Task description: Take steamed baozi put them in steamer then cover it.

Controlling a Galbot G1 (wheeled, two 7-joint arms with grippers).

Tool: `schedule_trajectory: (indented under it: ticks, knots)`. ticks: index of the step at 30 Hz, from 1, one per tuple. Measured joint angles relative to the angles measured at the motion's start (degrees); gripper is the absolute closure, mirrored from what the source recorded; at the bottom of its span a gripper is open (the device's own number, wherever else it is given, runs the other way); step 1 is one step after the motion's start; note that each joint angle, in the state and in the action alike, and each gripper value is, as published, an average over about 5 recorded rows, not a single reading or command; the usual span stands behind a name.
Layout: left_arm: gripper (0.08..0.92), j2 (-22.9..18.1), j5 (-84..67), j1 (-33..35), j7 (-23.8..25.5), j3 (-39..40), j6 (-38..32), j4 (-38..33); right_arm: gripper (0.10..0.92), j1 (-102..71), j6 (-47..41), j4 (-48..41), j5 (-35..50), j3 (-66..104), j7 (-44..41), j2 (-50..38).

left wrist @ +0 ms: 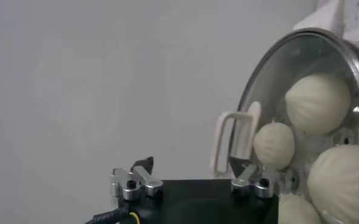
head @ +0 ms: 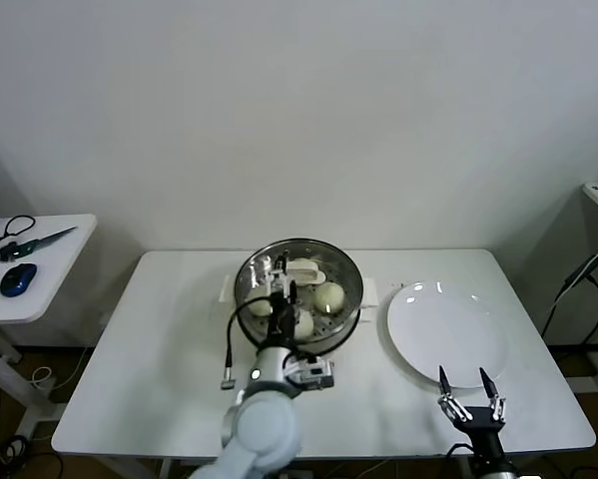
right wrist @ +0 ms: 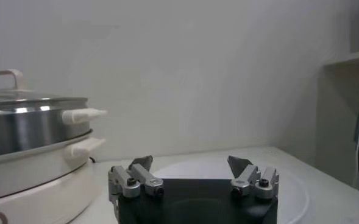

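I am holding the left gripper (left wrist: 191, 176) with its fingers spread apart, gripping nothing, just above the cream rectangular handle (left wrist: 234, 140) of the round clear glass cover (head: 299, 282). That cover is sitting on the shiny round stainless-steel steamer (right wrist: 27, 125) at the middle of the white table (head: 159, 369), the pleated cream-white baozi (left wrist: 318, 103) showing beneath the glass. My right gripper (head: 470, 391) is idling, fingers wide, over the near edge of a flat white round plate (head: 443, 334) beside the steamer.
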Motion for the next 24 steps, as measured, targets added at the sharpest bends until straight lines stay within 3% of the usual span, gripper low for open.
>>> schedule_trajectory:
  ticks: [4, 12, 18, 24]
  knots:
    - [0.181, 1.5, -8.7, 3.4, -4.2, -4.8, -3.3, -3.8, 0.203, -0.1, -0.9, 1.3, -0.9, -0.3, 0.9, -0.4]
    - [0.177, 3.8, -36.3, 10.8, -11.7, -20.7, -11.8, -8.2, 0.203, 0.5, -2.0, 2.0, -4.1, -0.2, 1.8, -0.7]
    - [0.177, 5.6, -58.6, 18.1, -14.2, -32.1, -21.0, -7.3, 0.203, 1.0, -2.6, 1.7, -5.1, -0.5, 1.9, -1.1]
    - [0.177, 5.7, -73.3, 24.9, -15.4, -37.2, -30.6, -4.6, 0.203, 1.6, -2.9, 0.9, -5.0, -0.9, 1.8, -1.3]
